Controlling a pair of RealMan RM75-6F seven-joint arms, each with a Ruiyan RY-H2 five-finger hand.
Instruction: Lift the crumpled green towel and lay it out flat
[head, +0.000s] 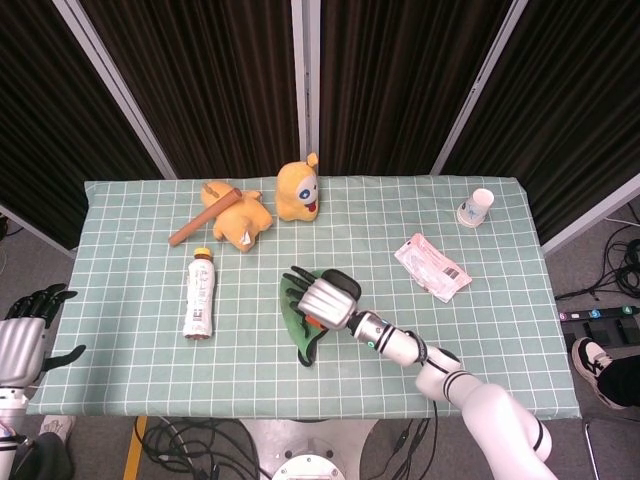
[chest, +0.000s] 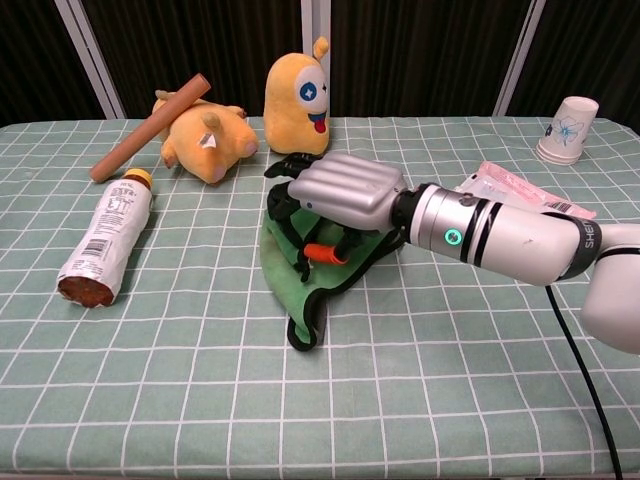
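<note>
Two hands: right one at mid-table, left one off the table's near left corner.
Right hand (chest: 335, 195): lies palm-down over the towel (chest: 300, 275), dark fingers (chest: 283, 200) curled down onto the cloth; whether the cloth is truly gripped cannot be told, as the palm hides the contact.
Left hand (head: 22, 340): seen in the head view only, beside the table edge, fingers apart, holding nothing.
Towel: green, crumpled in a heap on the cloth-covered table (chest: 150, 400), near the middle, partly under the right hand; a folded tail points toward the near edge.
Bottle (chest: 103, 240): on its side, well left of the towel, cap toward the far side.
Orange plush (chest: 205, 130): far side, lying down, a brown stick (chest: 150, 128) across it.
Yellow plush (chest: 297, 98): upright, just right of the orange one.
Cup (chest: 568, 130): far right, upside down.
Pink packet (head: 432, 267): flat, right of the towel, apart from it.
</note>
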